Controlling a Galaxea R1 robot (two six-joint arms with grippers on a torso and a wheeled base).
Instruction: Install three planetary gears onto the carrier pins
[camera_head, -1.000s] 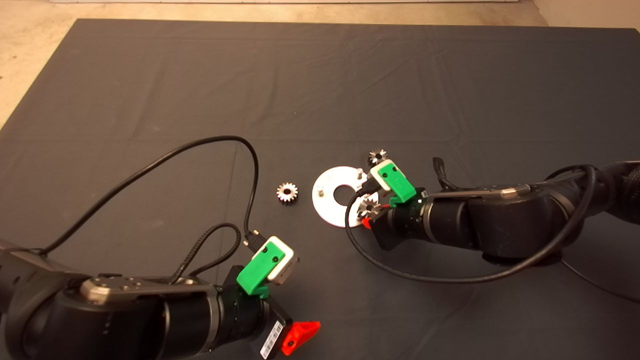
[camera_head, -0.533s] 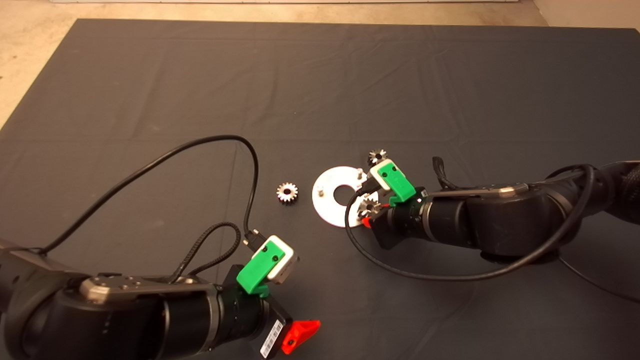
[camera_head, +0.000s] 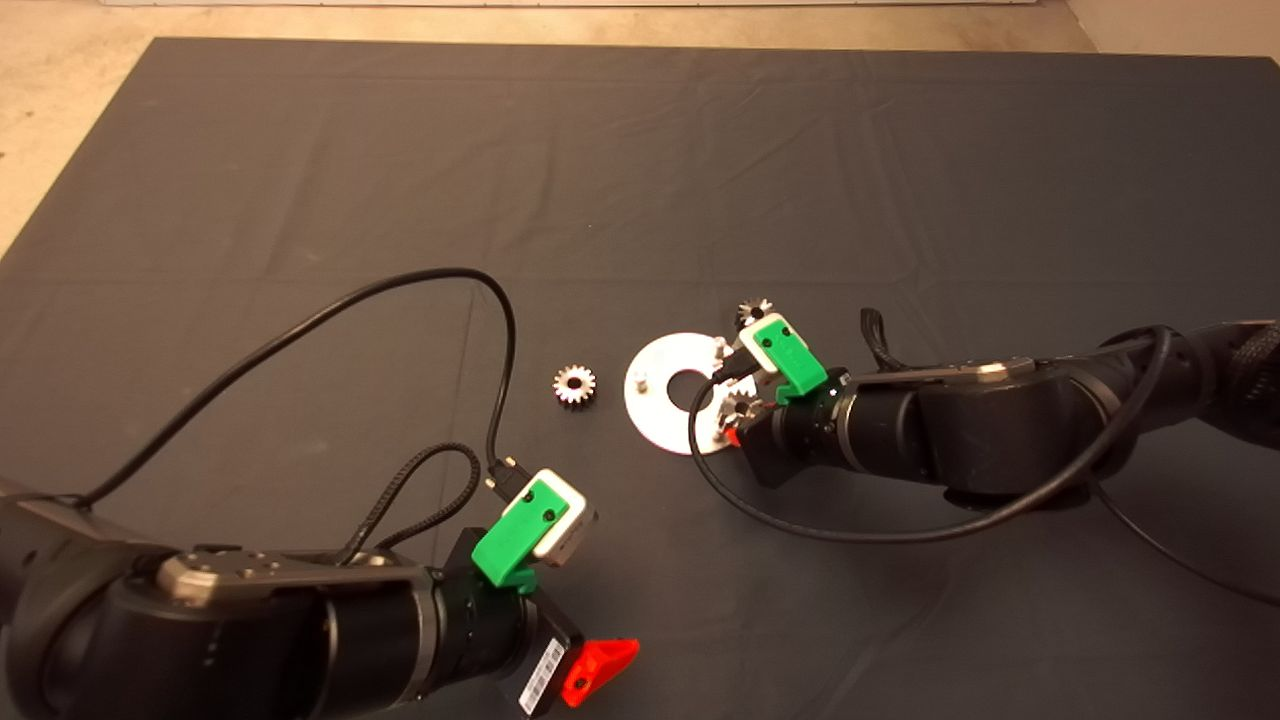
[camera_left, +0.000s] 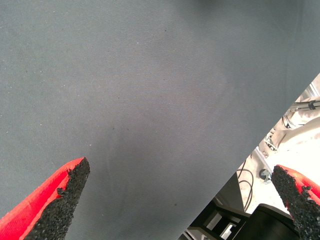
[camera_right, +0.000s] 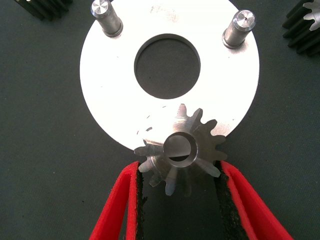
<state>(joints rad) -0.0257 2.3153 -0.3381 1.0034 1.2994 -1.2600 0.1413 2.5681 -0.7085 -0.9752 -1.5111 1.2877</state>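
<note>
Right gripper (camera_right: 178, 182) pinches one planetary gear (camera_right: 183, 150) between its red fingers, tilted over the silver disc's (camera_right: 115, 95) near edge. Two carrier pins (camera_right: 239, 28) stand bare; two other gears (camera_head: 574, 384) lie on the mat (camera_head: 640, 170). Left gripper (camera_left: 180, 200) hangs spread wide, empty.

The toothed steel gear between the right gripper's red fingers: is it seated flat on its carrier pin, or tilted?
Tilted. The toothed steel gear leans over the flat silver disc, its slanted bore showing the disc's edge and dark mat beyond.

A dark mat on a pale floor

The creased dark mat (camera_head: 640, 180) fills the scene; pale beige floor (camera_head: 60, 110) shows along its far and left edges.
</note>
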